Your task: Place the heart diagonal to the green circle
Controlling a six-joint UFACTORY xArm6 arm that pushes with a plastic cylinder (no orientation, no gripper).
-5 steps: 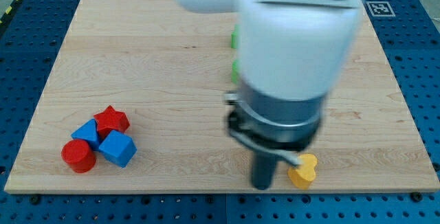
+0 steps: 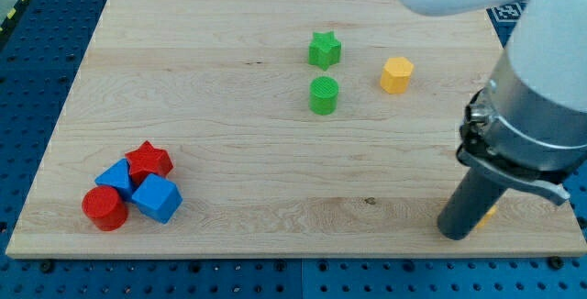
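Note:
The green circle point(image 2: 324, 94) stands upright in the upper middle of the wooden board point(image 2: 229, 106). The yellow heart point(image 2: 490, 213) is almost fully hidden behind my rod near the board's bottom right corner; only a thin yellow sliver shows on the rod's right side. My tip point(image 2: 456, 235) rests on the board right against the heart's left side, far to the lower right of the green circle.
A green star point(image 2: 324, 49) sits just above the green circle. A yellow hexagon point(image 2: 396, 74) lies to its upper right. At the lower left cluster a red star point(image 2: 149, 161), a blue block point(image 2: 116, 178), a blue cube point(image 2: 156, 198) and a red cylinder point(image 2: 104, 207).
The arm has swung to the view's right, uncovering the green blocks and the yellow hexagon. The heart has been pushed right, from the bottom middle toward the bottom right corner.

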